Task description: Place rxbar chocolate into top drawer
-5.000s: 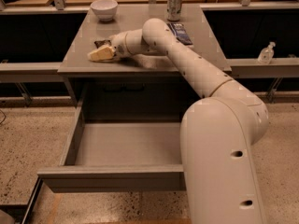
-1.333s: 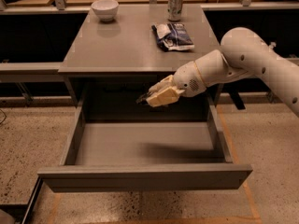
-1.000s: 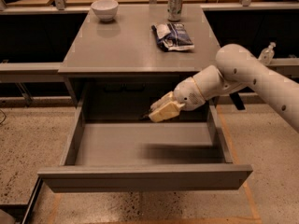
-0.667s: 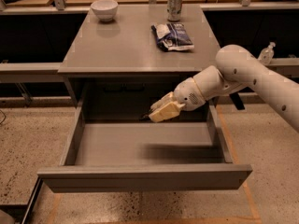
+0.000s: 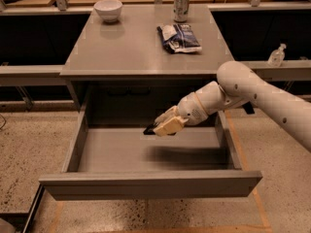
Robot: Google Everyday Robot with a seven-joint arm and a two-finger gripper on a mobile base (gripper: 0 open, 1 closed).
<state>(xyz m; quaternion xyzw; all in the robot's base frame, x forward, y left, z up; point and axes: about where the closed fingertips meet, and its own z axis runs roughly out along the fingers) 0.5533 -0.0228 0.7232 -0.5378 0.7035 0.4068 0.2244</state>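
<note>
End effector (image 5: 161, 126) is hanging inside the open top drawer (image 5: 121, 154), over the back-middle of its floor. Its fingers are clamping tight on the rxbar chocolate (image 5: 149, 130). Only a dark sliver of wrapper is poking out at the tips, pointing left. Bar isn't touching the drawer floor yet, judging by the shadow lying apart below it.

Change vs 5 s ago: the arm (image 5: 252, 89) was reaching across the table (image 5: 131, 52) top w/ the end effector near the front-left. Since then it's been swinging round to the right side and dropping below the table edge. Over the last sec it's been sinking only slightly, so the descent is slowing: approx same spot as 0.7 s ago, a touch lower. For the task this is meaning pick and carry are done. Bar is now sitting w/in the drawer walls, so letting go is prob. all that's remaining.

Materials: fingers are looking tan, blunt and rubbery, while wrist and arm are showing smooth, rounded white shells. Bar is reading as thin, flat and dark w/ a film wrapper, so it's prob. light and landing flat. Drawer is looking like matte grey sheet: wide, shallow, plain flat front, smooth floor. Table is wearing the same matte grey. Sitting on it, well apart from the end effector: a glossy white bowl (image 5: 108, 8), a metal can (image 5: 181, 5), and a crinkled blue-and-white bag (image 5: 179, 37).
</note>
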